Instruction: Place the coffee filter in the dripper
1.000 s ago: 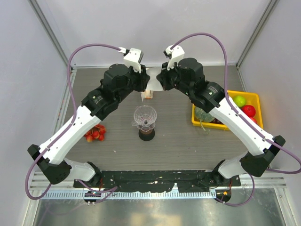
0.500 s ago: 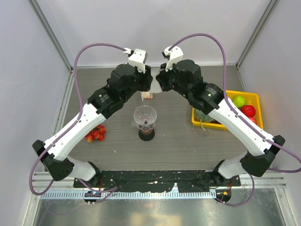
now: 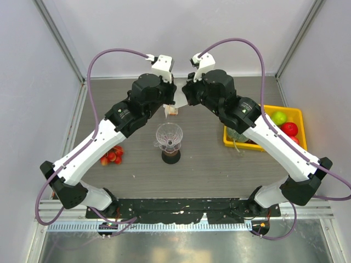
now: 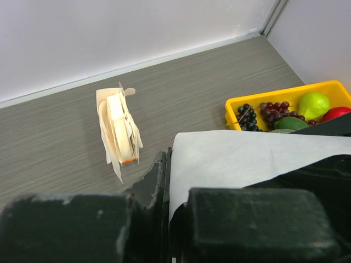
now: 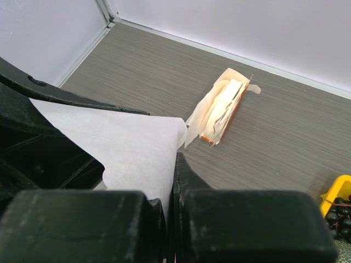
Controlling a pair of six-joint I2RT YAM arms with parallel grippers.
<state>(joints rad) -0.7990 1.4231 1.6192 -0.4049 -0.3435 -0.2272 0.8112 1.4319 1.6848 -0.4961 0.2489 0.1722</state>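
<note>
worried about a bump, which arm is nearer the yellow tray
Right. The right arm crosses the tray's left part in the top view; the left arm is beyond the dripper, by the strawberries.

Grey wood-grain table (image 3: 219,164), walled on three sides. Near the middle stands a dark brown cup (image 3: 171,156) with the clear dripper (image 3: 169,135) seated on top; behind it, toward the back wall, a beige-white packet with an orange mark (image 3: 173,112) lies on the surface. A yellow tray (image 3: 290,108) of fruit sits at the right side, and a small cluster of red fruits (image 3: 111,155) lies well apart at the left.
</note>
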